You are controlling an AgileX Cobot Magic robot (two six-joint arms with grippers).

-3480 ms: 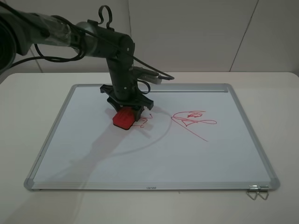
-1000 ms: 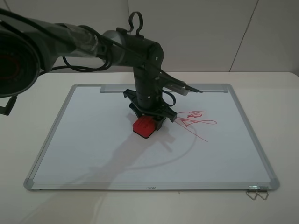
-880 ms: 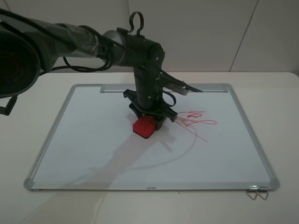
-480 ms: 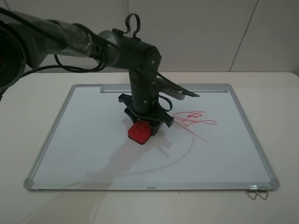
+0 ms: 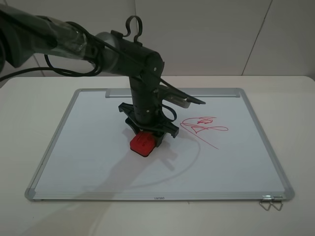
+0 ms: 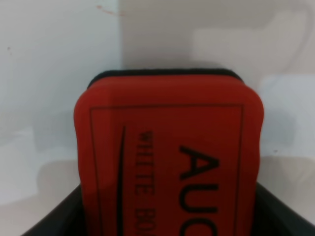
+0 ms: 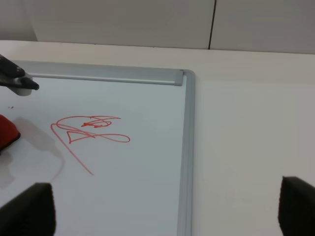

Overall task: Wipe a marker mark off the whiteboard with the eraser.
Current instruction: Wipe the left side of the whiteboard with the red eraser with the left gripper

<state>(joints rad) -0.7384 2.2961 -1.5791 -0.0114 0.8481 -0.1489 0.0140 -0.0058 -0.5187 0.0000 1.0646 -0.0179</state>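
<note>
one eraser (image 5: pixel 141 145), held by left tool (image 5: pixel 147 136), rests on whiteboard (image 5: pixel 88 147).

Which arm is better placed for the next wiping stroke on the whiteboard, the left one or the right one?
Left. The left gripper is shut on the eraser, which appears to rest flat on the whiteboard. The right gripper is open and holds nothing.

eraser (image 6: pixel 167 147) txt cut by frame edge, whiteboard (image 5: pixel 88 162) logo (image 5: pixel 158 197) too small to read
</note>
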